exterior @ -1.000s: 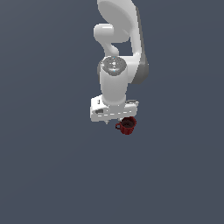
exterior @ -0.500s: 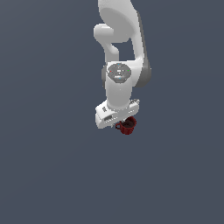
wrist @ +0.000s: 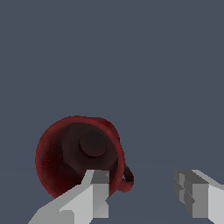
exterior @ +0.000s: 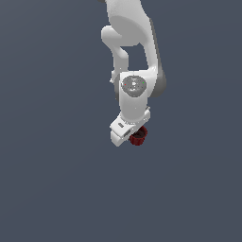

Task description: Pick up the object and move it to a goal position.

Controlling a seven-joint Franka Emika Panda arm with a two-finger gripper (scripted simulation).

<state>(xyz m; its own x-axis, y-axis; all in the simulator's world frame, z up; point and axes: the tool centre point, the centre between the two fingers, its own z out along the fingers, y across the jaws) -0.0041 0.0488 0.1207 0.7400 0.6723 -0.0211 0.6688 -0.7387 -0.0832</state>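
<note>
Where you look, a plain grey-blue surface (exterior: 52,179) fills both views. The exterior view shows you the white arm (exterior: 134,90) over the dark red mug (exterior: 138,136); only the wrist view reveals its handle. The gripper (wrist: 144,192) is spread wide, one finger (wrist: 97,190) over the mug's rim; contact cannot be told.

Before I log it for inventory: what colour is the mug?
Dark red mug, with a darker inside; clearest in the wrist view.
</note>
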